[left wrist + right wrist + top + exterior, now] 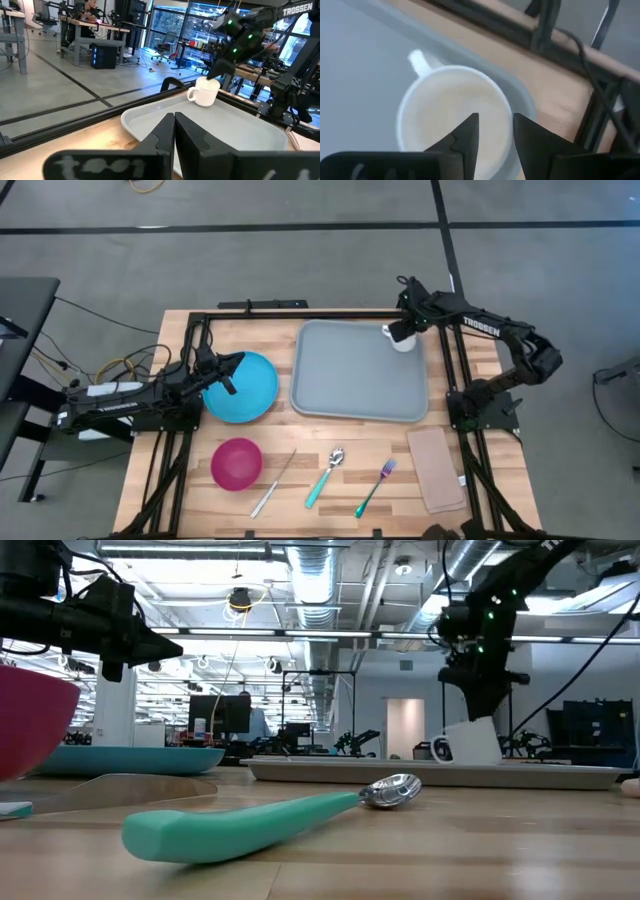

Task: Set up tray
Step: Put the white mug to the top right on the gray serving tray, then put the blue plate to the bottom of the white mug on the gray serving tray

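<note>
Nearest on the bench (pixel 200 510): knife (pixel 272 485), spoon (pixel 326 476), fork (pixel 375 487), pink bowl (pixel 236 463), napkin (pixel 437 468), all unplaced. Mid-bench, left gripper (pixel 229 373) clenched over blue plate (pixel 250 395). Tray (pixel 360 375) holds only the mug (pixel 403 340), far corner; right gripper (pixel 495 132) slightly parted over its rim, grip unclear. Mostly undone.

Right arm stretched forward, wrist bent down; right gripper (pixel 401 335) points downward, jaws slightly parted. Left arm is folded back, gripper level well above the bench; left gripper (pixel 229 376) jaws closed together, nothing between them.
</note>
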`<state>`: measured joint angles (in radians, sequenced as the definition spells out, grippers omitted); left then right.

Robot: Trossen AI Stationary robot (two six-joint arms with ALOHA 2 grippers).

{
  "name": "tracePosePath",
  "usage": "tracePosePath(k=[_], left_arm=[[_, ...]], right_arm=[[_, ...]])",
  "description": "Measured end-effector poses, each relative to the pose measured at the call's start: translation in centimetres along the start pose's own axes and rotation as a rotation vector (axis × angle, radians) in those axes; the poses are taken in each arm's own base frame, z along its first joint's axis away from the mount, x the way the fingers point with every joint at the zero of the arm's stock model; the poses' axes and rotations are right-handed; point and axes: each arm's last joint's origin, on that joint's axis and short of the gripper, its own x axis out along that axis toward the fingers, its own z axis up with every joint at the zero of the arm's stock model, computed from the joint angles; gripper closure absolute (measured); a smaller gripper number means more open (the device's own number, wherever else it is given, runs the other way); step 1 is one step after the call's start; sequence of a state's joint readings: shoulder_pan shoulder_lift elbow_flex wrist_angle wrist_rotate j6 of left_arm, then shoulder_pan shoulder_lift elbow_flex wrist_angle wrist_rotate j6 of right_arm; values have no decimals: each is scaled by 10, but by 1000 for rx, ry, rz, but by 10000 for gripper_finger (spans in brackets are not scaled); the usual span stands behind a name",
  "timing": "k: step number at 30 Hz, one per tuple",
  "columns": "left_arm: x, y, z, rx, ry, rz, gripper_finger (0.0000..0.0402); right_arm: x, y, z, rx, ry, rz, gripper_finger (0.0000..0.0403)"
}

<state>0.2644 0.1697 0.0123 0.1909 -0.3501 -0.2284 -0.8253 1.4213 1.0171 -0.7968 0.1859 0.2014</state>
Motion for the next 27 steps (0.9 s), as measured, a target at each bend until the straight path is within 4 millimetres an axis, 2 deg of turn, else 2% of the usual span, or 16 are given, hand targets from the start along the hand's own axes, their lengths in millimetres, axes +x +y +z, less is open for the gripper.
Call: tracePosePath(k=[5,8,17,22,27], left_arm=[[0,0,0,0,2,-5,401],[0,0,0,0,2,-6,401],[0,-2,-1,2,15,-60,401],[0,-4,-1,-55,32,-121,401],[0,-5,-1,-69,38,-157,401]], right_arm=[[-40,12,5,-48,-102,-98,289],[-66,15,3,-42,-169,-77,289],[-122,33,-37,-161,-284,57,289],[-134,51,-68,-265,-310,160,289],[-121,74,-101,-355,-351,233,289]])
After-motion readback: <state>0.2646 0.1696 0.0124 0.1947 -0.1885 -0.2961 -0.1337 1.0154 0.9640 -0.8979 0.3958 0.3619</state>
